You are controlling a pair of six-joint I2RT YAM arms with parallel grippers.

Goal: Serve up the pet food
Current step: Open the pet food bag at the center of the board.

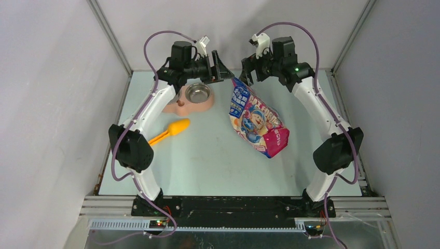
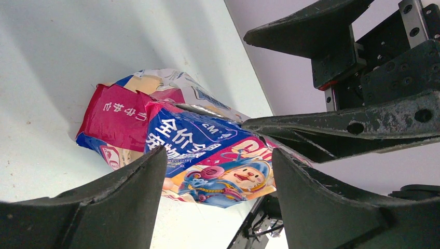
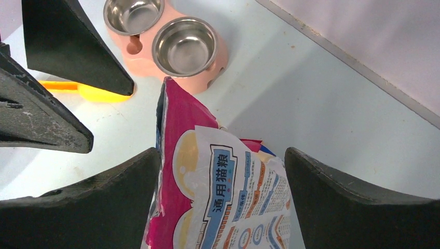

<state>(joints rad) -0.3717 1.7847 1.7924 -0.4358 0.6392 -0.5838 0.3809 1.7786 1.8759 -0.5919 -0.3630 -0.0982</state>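
Top view: cat food bag (image 1: 258, 123) is held up over the table (image 1: 207, 155), centre-right of frame, its upper end pointing to top centre where both grippers meet. Left gripper (image 1: 224, 70): jaws spread wide, the bag between them. Right gripper (image 3: 220, 155): also wide; the bag's pink top edge stands between its fingers. Pink double-bowl feeder (image 1: 193, 98) upper left, both bowls bare steel. Orange scoop (image 1: 171, 129) below it, well apart from the bag
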